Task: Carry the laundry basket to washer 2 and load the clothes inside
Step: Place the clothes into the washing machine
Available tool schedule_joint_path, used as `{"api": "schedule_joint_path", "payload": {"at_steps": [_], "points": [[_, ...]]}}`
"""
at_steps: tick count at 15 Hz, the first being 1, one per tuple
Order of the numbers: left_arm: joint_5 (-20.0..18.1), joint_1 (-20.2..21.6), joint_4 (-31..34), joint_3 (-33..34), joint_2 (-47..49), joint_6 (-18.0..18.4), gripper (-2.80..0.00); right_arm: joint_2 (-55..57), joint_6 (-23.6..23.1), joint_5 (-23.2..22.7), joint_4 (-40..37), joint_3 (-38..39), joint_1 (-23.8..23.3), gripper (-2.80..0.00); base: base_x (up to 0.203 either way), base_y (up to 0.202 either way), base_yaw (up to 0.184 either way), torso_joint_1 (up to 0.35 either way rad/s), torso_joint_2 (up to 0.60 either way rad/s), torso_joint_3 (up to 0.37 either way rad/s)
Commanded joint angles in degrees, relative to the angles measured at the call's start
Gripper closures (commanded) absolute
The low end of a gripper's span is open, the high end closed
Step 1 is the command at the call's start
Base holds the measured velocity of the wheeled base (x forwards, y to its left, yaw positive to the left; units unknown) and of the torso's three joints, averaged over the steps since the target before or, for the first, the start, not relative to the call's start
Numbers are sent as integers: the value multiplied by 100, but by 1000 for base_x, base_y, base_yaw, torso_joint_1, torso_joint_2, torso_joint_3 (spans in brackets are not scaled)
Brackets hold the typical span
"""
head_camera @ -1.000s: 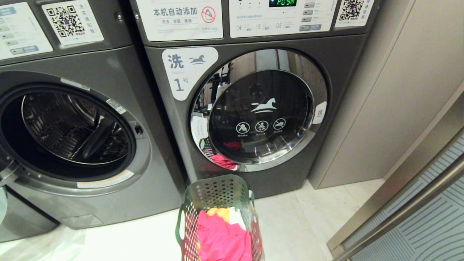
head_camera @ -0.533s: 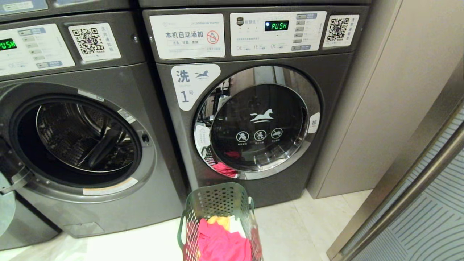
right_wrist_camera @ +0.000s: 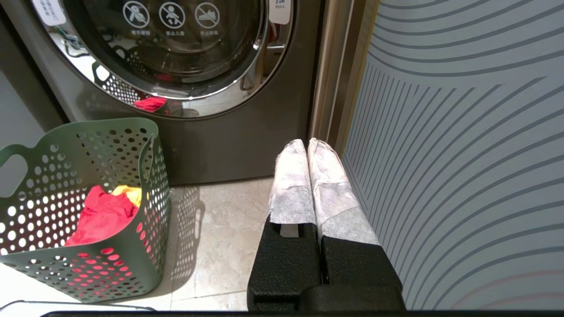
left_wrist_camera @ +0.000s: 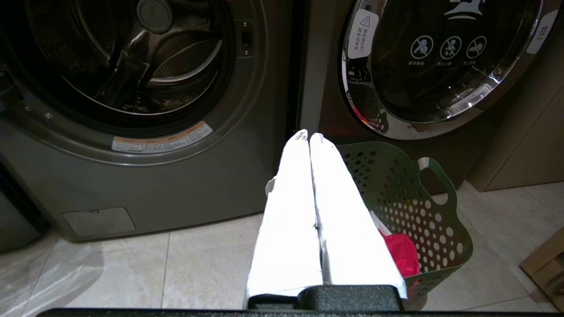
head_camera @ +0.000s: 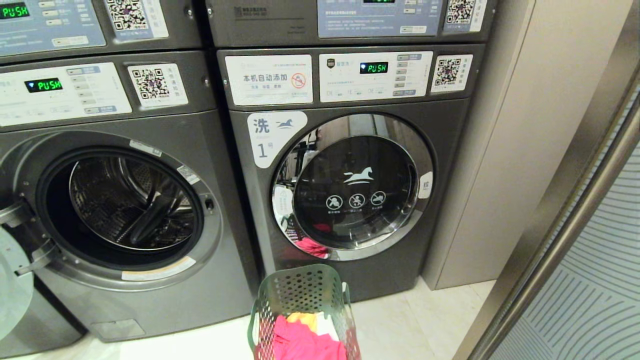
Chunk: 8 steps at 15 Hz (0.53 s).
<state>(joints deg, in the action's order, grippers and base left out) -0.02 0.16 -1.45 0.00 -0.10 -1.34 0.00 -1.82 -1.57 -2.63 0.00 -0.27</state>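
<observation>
Green perforated plastic laundry basket [head_camera: 302, 312] stands on the pale tiled floor [left_wrist_camera: 198, 259], directly in front of the dark grey front-loading washer labelled 1 [head_camera: 350, 185], whose chrome-ringed door is closed. Pink-red, orange-yellow and white clothes [head_camera: 305, 335] lie inside the basket. Left gripper [left_wrist_camera: 308, 136], fingers pressed together and holding nothing, hangs just beside the basket, on its side toward the neighbouring grey washer with the open door [head_camera: 125, 210]; no numeral shows on that machine. Right gripper [right_wrist_camera: 307, 143], likewise closed and empty, hangs on the basket's other side, near a striped glass panel [right_wrist_camera: 462, 154].
</observation>
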Motion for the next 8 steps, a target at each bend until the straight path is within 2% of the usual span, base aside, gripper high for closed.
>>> {"api": "schedule_joint_path", "payload": {"at_steps": [1,5,8], "points": [[2,2,4,44,10,-15,0,5,3,-3,0,35,0,0,0,0,0,5,2,46],[-7,2,-4,44,10,2,0,8,6,8,1,35,0,0,0,0,0,0,2,7],[2,2,-4,44,10,2,0,8,6,7,0,36,0,0,3,125,-4,1,1,4]]}}
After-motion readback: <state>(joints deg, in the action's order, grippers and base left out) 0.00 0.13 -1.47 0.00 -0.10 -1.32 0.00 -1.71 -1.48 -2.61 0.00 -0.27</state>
